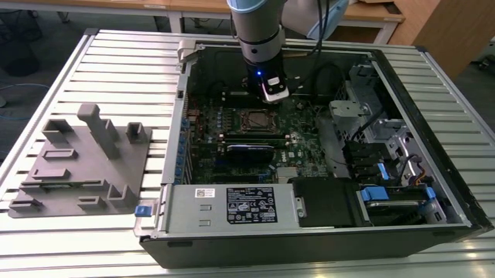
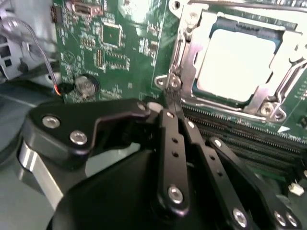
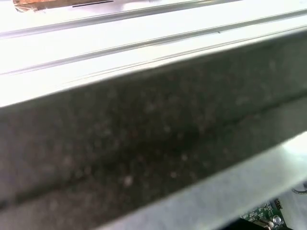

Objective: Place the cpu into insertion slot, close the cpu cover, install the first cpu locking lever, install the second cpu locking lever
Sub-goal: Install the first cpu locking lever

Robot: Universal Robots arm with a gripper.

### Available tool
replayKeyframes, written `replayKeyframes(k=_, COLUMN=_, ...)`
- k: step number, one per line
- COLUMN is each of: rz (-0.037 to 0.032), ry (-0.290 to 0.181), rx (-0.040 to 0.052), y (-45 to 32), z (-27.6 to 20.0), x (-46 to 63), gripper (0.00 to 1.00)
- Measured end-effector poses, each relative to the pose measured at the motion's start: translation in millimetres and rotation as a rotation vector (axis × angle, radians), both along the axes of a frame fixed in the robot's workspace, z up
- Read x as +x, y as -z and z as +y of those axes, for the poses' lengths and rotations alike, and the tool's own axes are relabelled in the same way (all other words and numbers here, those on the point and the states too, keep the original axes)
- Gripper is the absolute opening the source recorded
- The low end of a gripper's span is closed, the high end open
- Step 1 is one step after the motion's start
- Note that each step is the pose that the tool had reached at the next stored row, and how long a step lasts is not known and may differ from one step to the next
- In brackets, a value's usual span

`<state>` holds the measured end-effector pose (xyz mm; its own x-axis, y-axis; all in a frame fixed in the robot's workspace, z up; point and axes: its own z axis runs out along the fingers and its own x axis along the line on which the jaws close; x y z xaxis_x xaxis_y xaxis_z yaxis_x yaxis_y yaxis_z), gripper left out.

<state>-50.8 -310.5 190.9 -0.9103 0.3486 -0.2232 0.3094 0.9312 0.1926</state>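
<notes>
Second wrist view: one cpu [image 2: 235, 64] under one cpu cover [image 2: 192, 52]; hand [image 2: 172, 98] pressed together.

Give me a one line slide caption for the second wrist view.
Gripper shut beside a thin lever at the corner of the cpu cover, closed over the cpu in its socket.

Silver-faced cpu [image 2: 235, 60] lies flat in the insertion slot [image 2: 280, 33], cpu cover [image 2: 189, 57] closed.

Site: I read this as a lab or workshop | Evidence: slatted aluminium worktable [image 1: 116, 63], opened computer case [image 1: 309, 231], grey fixture block [image 1: 85, 162], wooden desks [image 1: 185, 8] behind
</notes>
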Motion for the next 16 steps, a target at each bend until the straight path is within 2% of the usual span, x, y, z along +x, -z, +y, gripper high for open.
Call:
replayKeyframes(k=5, rz=-0.0004, ry=0.000, rx=0.0006, y=-1.0, z=0.2, x=0.9, gripper=0.10)
replayKeyframes(k=11, rz=0.0000, ry=0.000, rx=-0.0001, y=-7.9, z=0.1, x=0.9, gripper=0.10)
replayKeyframes(k=16, rz=-0.0012, ry=0.000, rx=-0.0002, y=-8.0, z=0.0, x=-1.3, gripper=0.10)
